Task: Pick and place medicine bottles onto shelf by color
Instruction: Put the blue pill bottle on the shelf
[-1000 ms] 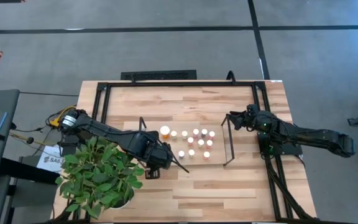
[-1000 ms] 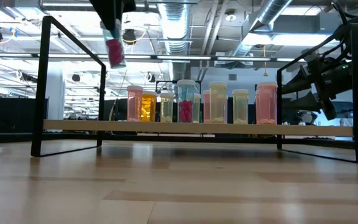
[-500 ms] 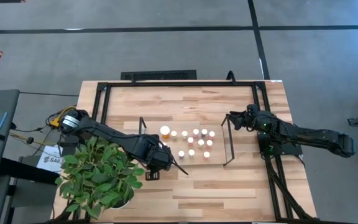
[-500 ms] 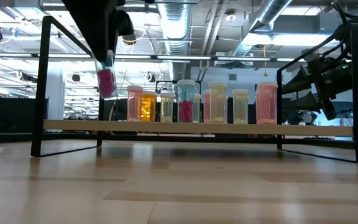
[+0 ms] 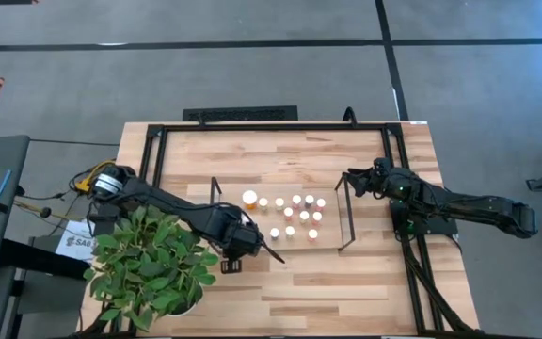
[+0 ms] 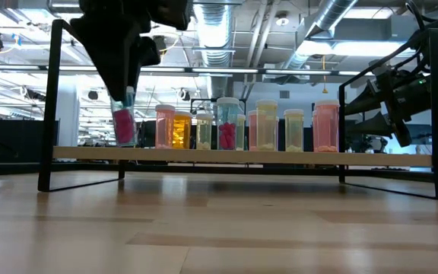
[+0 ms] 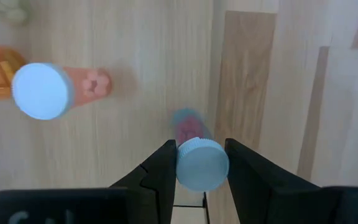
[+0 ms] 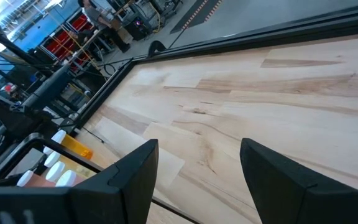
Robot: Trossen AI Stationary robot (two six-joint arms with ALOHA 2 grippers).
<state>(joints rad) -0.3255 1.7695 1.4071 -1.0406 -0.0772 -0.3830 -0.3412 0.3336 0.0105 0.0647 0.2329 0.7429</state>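
Although the bottle (image 7: 197, 158) clamped between the left gripper's (image 7: 201, 163) fingers looked small and light, its smooth round plastic body would likely slip or swivel under a loose pinch, so the cap end, where the fingers (image 7: 163, 168) already pressed on either side of the white cap, seemed the sensible place to hold it. It appeared rigid enough to take that squeeze, and the pink pills inside would add little weight. In the left wrist view the bottle hung straight down from the fingers, its pink body pointing away toward the wood below. In the low view the same bottle (image 6: 124, 122) hung nearly upright under the left gripper (image 6: 125, 90), its base just above the shelf (image 6: 242, 155) board or barely touching it; which of the two could not be told. It sat toward the shelf's left wire end (image 6: 82, 106) as that view showed it, just beside the nearest standing bottle (image 6: 165, 126) in the row (image 6: 242, 125) on the board. From above, the left gripper (image 5: 249, 241) lay at the edge of the cluster of white caps (image 5: 290, 215) on the shelf, near the large orange bottle (image 5: 249, 199). The right gripper (image 8: 197, 171) waited beyond the shelf's opposite wire end (image 5: 343, 217), its fingers held apart with nothing between them, well clear of the bottles.
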